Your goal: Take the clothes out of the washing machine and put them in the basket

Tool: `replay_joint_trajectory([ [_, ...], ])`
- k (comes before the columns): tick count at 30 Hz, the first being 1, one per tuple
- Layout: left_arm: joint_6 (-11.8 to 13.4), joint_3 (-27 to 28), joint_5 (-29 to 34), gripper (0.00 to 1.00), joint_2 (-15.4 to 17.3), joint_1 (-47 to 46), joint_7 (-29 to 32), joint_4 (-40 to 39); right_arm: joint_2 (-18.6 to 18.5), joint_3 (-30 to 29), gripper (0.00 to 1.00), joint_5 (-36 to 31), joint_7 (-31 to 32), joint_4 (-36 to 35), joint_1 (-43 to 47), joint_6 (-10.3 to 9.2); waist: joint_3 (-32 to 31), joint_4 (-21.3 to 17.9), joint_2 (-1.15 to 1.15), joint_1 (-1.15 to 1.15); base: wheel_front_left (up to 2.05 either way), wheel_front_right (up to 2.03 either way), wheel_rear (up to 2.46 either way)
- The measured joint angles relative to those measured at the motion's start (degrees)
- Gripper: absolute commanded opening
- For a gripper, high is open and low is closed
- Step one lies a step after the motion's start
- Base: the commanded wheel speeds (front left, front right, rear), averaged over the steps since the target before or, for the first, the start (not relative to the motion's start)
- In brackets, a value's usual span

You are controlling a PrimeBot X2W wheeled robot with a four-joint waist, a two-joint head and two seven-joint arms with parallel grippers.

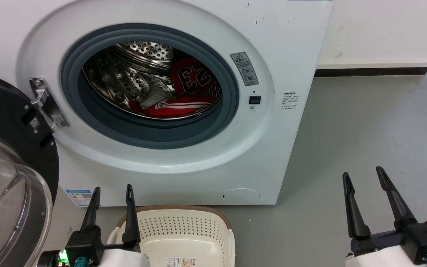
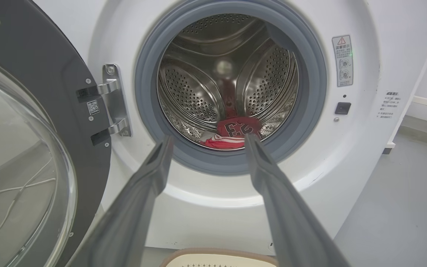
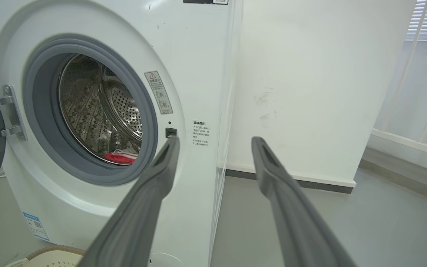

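Note:
The white washing machine (image 1: 280,141) stands with its door swung open to the left. Inside the steel drum lie the clothes (image 1: 191,83), a red jersey with a black 23 and striped trim; the clothes (image 2: 235,133) rest at the drum's bottom, and a red edge of the clothes (image 3: 119,157) peeks past the gasket. The cream basket (image 1: 184,226) sits on the floor right in front of the machine. My left gripper (image 1: 112,190) is open above the basket's left rim, empty. My right gripper (image 1: 363,175) is open over bare floor at the lower right, empty.
The open porthole door (image 1: 9,174) with its glass bowl and hinge (image 1: 46,105) juts out at the left, close beside my left arm. Grey floor (image 1: 365,126) extends to the right of the machine, bounded by a white wall with a dark skirting strip (image 1: 373,70).

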Motion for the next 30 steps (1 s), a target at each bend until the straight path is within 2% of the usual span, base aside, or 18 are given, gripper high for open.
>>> replay_joint_trajectory([
  [7, 0.5, -0.3, 2.4, 1.0, 0.0, 0.3, -0.7, -0.2, 0.0, -0.3, 1.0, -2.3, -0.7, 1.8, 0.3, 0.0, 0.1, 0.1, 0.0, 0.0, 0.0, 0.0, 0.0],
  [30, 0.6, -0.2, 2.0, 1.0, 0.0, 0.6, -0.7, -0.1, 0.0, -1.2, 1.0, -0.9, -0.7, 4.1, 0.3, 0.0, -0.1, -0.2, 0.0, 0.0, 0.0, 0.0, 0.0],
])
